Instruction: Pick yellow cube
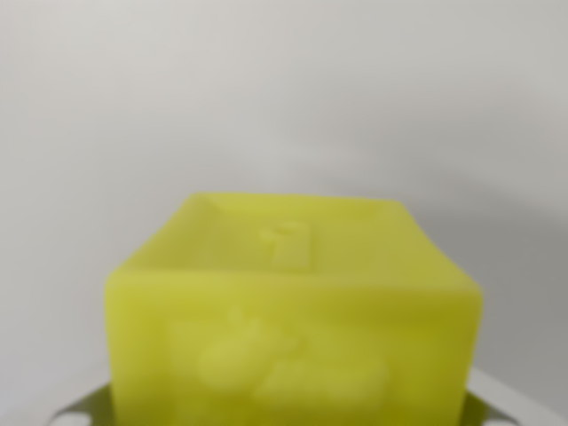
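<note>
The yellow cube [293,311] fills the lower middle of the wrist view, very close to the camera and blurred. It has a raised relief on its near face and a raised figure like a "1" on its top face. Pale grey fingers [510,399] show at both bottom corners, pressed against the cube's left and right sides. My gripper [288,413] is shut on the cube, which hides the fingertips themselves.
Behind the cube there is only a plain white surface [284,89] with a soft grey shadow around the cube's upper edges. No other object shows in this view.
</note>
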You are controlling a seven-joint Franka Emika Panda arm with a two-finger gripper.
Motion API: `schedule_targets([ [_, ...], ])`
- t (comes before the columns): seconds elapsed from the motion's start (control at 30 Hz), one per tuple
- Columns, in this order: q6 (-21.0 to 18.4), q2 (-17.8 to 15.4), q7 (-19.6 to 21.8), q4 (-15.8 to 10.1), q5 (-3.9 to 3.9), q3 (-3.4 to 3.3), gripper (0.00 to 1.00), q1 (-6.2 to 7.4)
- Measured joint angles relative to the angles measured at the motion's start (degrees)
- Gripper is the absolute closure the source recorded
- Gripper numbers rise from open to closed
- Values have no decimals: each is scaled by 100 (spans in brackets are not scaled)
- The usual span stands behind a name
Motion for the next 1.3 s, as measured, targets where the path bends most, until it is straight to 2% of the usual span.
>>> schedule_targets([
  [0.67,-827,-760,-37,62,52,0,100,7],
  [1.3,-1621,-1371,-58,246,80,-1,100,8],
])
